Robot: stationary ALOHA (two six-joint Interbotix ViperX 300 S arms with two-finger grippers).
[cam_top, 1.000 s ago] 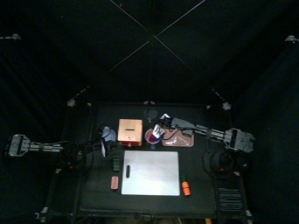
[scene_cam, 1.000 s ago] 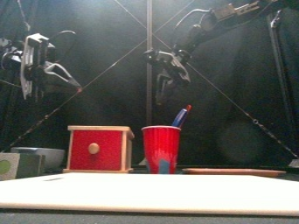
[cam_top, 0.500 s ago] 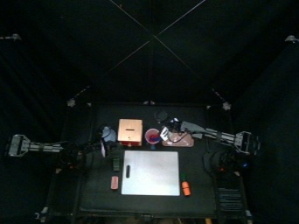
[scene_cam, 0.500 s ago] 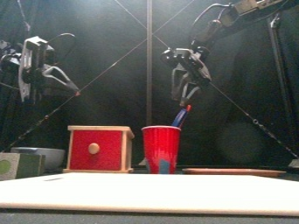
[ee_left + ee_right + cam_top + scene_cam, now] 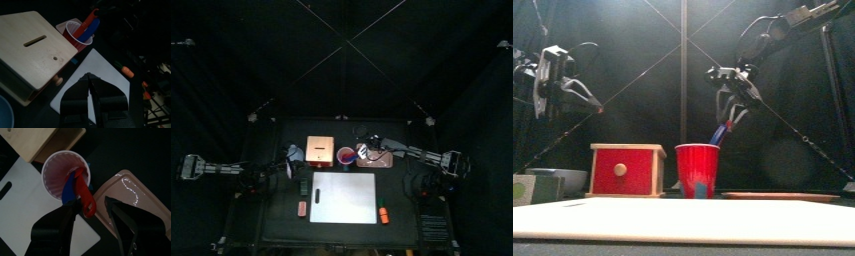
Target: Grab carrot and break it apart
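The carrot (image 5: pixel 81 192) is a stubby orange toy with a green top, lying right of the cutting board. It also shows in the left wrist view (image 5: pixel 89 21). A red cup (image 5: pixel 345 155) holding a red handle and a blue stick stands at the table's back, between a tan wooden box (image 5: pixel 318 152) and a brown tray (image 5: pixel 377 158). My right gripper (image 5: pixel 91 204) hangs just above the cup with its jaws open on either side of the red handle's upper end. In the front view it (image 5: pixel 731 108) is above the cup (image 5: pixel 698 170). My left gripper (image 5: pixel 90 79) is shut and empty, raised at the left (image 5: pixel 559 82).
A white cutting board (image 5: pixel 345 198) lies at the table's front middle. The carrot lies right of it and a reddish-pink block (image 5: pixel 301 208) left of it. The box's red face (image 5: pixel 627 170) stands left of the cup.
My right gripper has moved to the right and come down over the cup, onto the red handle's top. The left arm has stayed in place.
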